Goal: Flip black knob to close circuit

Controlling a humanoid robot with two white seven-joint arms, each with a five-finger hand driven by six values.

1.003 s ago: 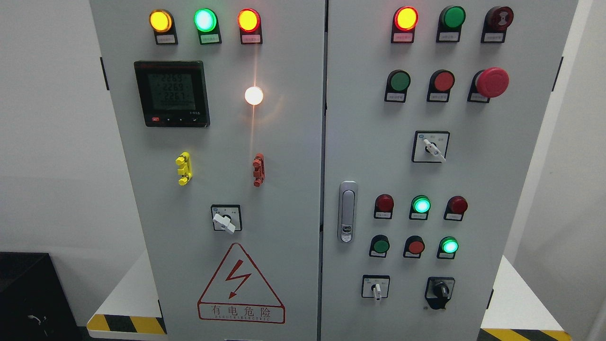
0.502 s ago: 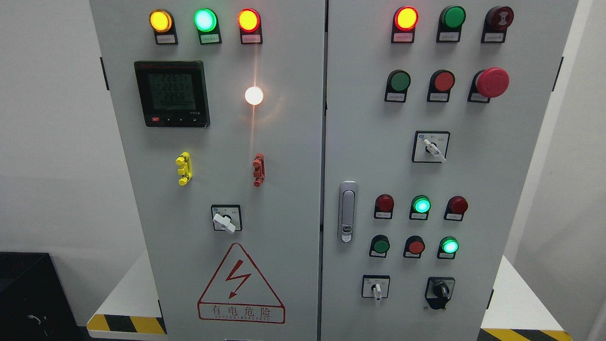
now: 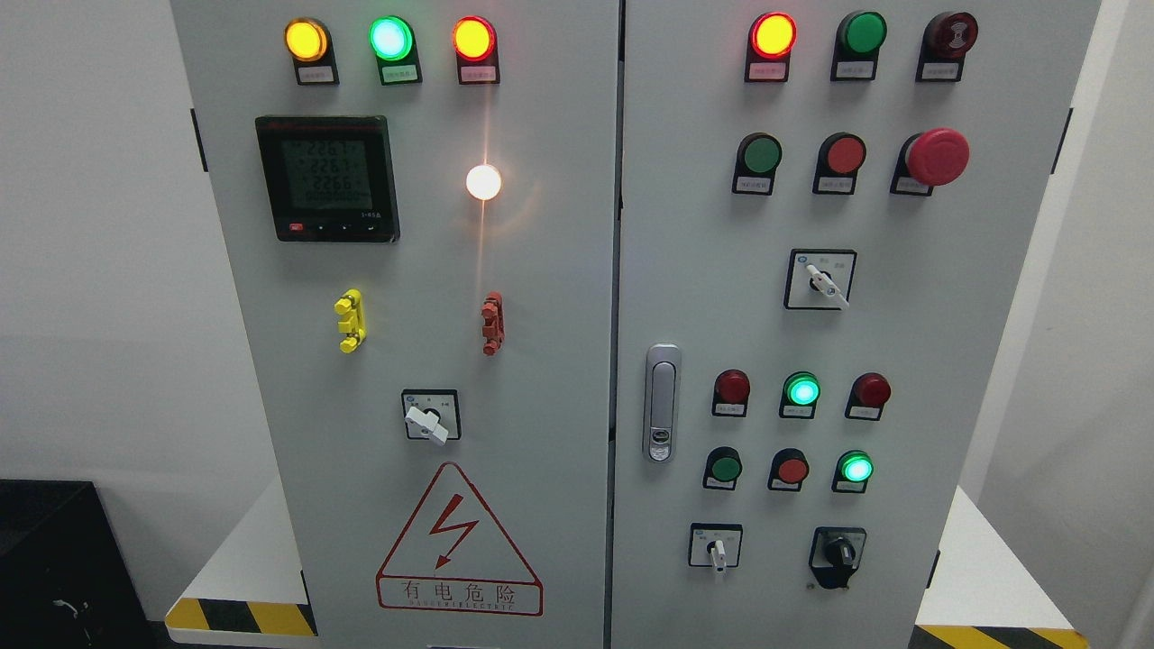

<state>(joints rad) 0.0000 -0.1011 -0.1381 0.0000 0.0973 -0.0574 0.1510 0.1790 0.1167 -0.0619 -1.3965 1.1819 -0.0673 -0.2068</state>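
Backdrop: white walls flanking grey cabinet (image 3: 559, 270)
Black knob (image 3: 838, 550): sitting at cabinet's five o'clock, untouched
Hands: neither showing, state impossible to tell

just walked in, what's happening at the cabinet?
Nothing is being handled right now. The head view shows only the grey control cabinet face on; neither robot hand is in view. The black knob sits at the lower right of the right door, untouched, to the right of a small white selector switch. Several lamps are lit, including a white lamp on the left door. The flip has not started.
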